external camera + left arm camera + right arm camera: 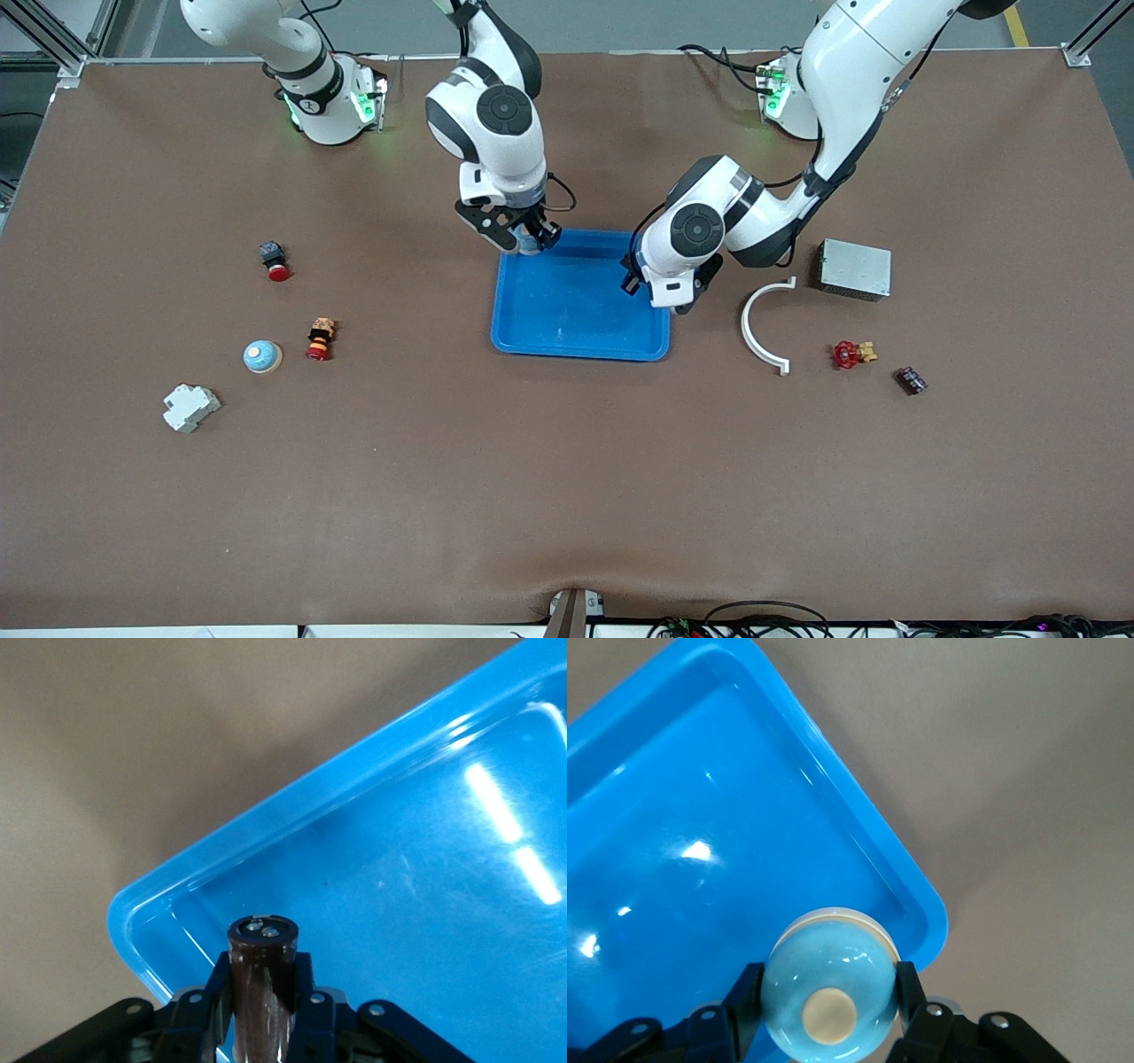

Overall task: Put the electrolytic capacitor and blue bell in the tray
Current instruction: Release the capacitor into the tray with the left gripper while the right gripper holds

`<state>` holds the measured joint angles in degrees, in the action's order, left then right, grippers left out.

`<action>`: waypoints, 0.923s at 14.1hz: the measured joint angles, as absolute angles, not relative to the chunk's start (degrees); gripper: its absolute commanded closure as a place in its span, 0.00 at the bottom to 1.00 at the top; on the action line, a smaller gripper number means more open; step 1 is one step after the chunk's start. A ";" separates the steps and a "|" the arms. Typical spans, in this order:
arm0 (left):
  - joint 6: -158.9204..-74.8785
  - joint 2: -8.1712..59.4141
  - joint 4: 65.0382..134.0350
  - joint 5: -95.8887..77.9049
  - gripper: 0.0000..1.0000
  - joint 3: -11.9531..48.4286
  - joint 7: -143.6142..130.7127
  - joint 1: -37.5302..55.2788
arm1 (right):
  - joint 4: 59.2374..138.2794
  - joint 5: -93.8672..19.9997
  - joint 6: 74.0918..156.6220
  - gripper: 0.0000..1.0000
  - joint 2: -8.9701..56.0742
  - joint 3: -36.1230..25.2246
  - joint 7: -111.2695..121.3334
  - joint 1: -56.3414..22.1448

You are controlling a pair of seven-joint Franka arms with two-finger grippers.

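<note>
- Brown cloth covers the table [532, 496], and nearest the front camera lies a white plastic block [190, 407], with a second pale blue dome [262, 356] a little farther off toward the right arm's end.
- Farther from the camera sits the blue tray [567, 310], bare inside, shallow and glossy with a raised rim.
- Left gripper [263, 992] hangs over a tray corner, clamped on the capacitor [262, 979], a dark brown cylinder.
- Right gripper [830, 992] hangs over another corner, clasping the blue bell [828, 992], a shiny dome with a cream button.
- Placing is the step in hand; next, each should probably lower and let go.
</note>
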<state>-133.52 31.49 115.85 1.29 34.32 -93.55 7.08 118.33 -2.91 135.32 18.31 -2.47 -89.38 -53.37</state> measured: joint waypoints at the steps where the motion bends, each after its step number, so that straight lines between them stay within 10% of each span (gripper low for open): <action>1: -133.52 31.97 115.87 1.29 1.00 34.25 -93.55 7.45 | 118.29 -2.34 136.14 1.00 19.44 -2.53 -89.97 -53.58; 6: -133.52 34.86 115.96 8.04 0.96 33.54 -97.92 8.40 | 115.05 2.28 137.54 1.00 25.56 -2.66 -94.69 -53.79; 7: -133.45 35.05 115.75 9.41 0.69 33.69 -99.82 8.41 | 114.10 2.43 137.57 1.00 26.72 -2.68 -95.04 -53.79; 8: -133.45 35.06 115.66 10.56 0.17 33.72 -101.27 8.50 | 113.11 2.45 137.59 1.00 27.78 -2.70 -95.20 -53.80; 9: -133.45 35.15 115.64 11.15 0.00 33.63 -101.99 8.55 | 112.24 2.46 137.61 1.00 28.68 -2.73 -95.43 -53.80; 13: -133.51 35.28 115.07 11.36 0.00 33.45 -103.09 8.36 | 109.52 2.51 137.61 1.00 31.31 -2.73 -96.62 -54.46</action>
<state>-133.51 35.28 115.07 11.36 33.45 -103.09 8.36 109.52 2.51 137.61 31.31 -2.73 -96.62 -54.46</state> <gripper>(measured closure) 0.414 0.352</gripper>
